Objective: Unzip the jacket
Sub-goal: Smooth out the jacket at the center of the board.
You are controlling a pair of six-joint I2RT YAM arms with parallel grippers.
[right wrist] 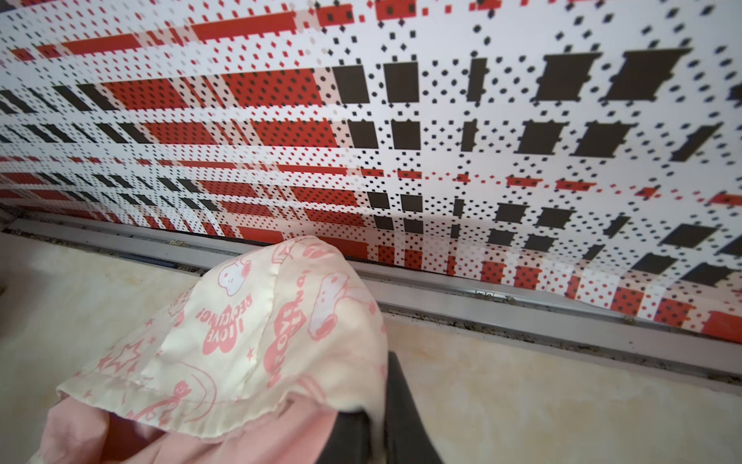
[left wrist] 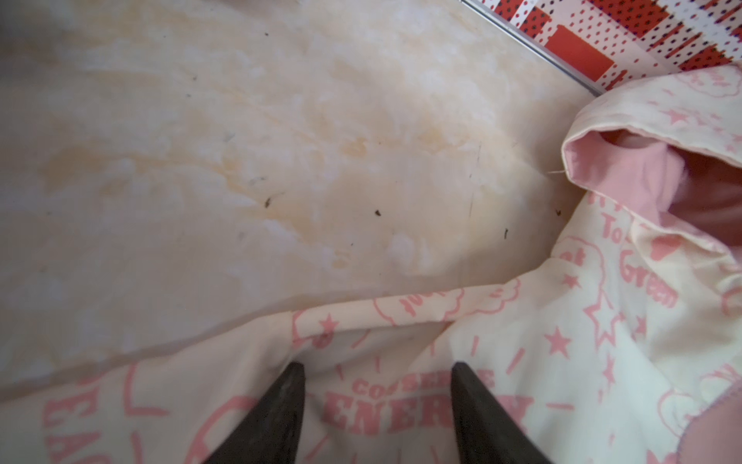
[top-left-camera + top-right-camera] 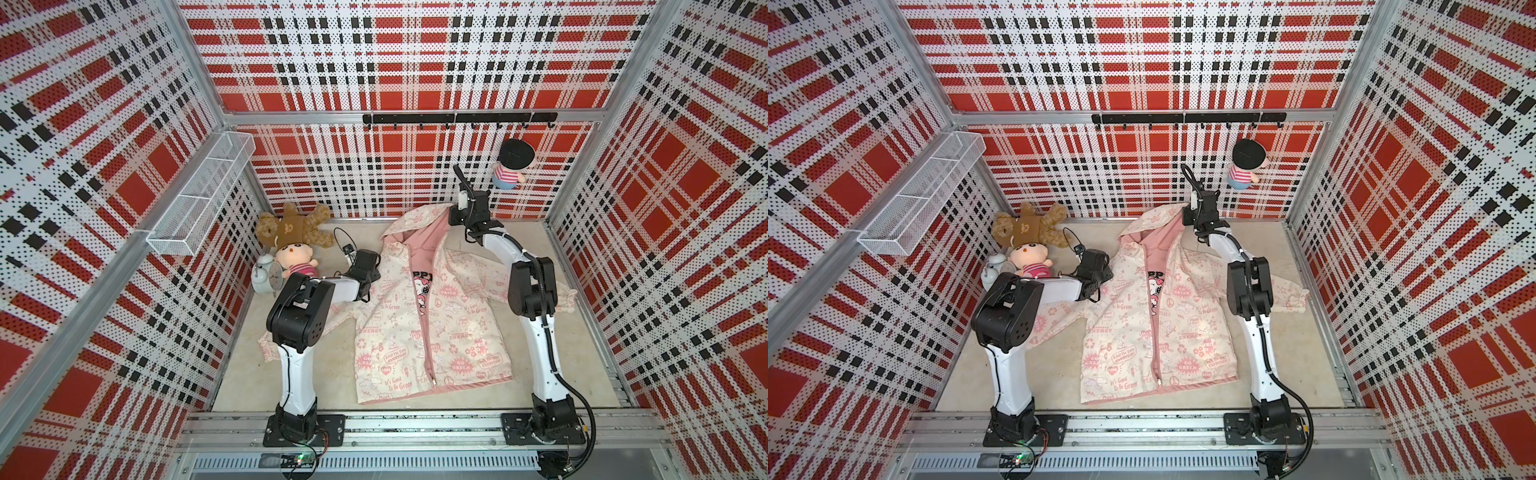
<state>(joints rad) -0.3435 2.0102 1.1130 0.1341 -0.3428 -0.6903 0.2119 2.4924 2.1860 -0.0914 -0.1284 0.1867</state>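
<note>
The cream jacket with pink prints lies flat on the table, hood toward the back wall. Its front gapes open at the chest over pink cloth. A small zipper pull shows near the pink hem. My left gripper hovers over the jacket's shoulder, jaws open, with printed fabric beneath them and nothing held. My right gripper is at the hood's edge, shut on a fold of the hood's cloth, which it holds slightly raised.
A brown teddy bear, a pink doll and an alarm clock sit at the back left near my left arm. A wire basket hangs on the left wall. A doll hangs under the hook rail.
</note>
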